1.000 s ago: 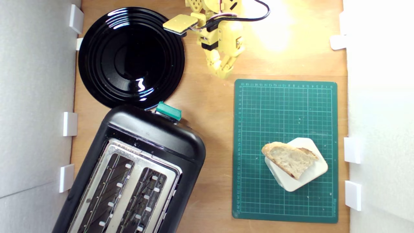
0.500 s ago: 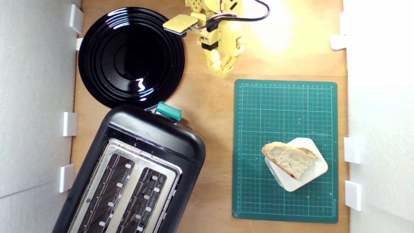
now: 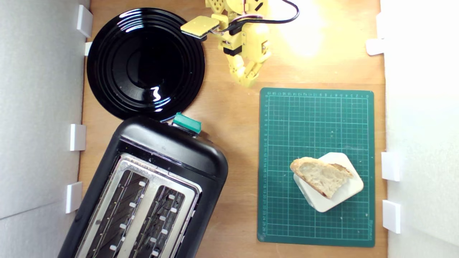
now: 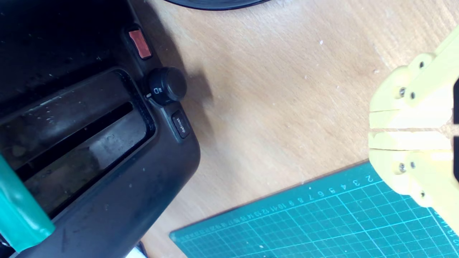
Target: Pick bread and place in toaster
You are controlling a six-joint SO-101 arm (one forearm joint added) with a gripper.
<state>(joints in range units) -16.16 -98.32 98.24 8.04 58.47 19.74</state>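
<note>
The bread [image 3: 320,176], a pale holey wedge with a tan crust, lies on a rounded white block [image 3: 344,193] on the green cutting mat [image 3: 315,122] at the exterior view's right. The glossy black toaster [image 3: 150,193] with two silver-rimmed slots and a teal lever [image 3: 186,122] fills the lower left. My yellow gripper [image 3: 247,83] hangs at the top centre, far from the bread, its fingers pressed together with nothing between them. The wrist view shows the gripper [image 4: 373,129] shut over bare wood, the toaster [image 4: 89,150] side and its teal lever [image 4: 18,211].
A round black plate [image 3: 145,62] sits at the upper left, touching the toaster's back end. White foam walls with small white brackets [image 3: 391,166] border both sides of the wooden table [image 3: 233,143]. A black cable [image 3: 283,19] runs from the arm.
</note>
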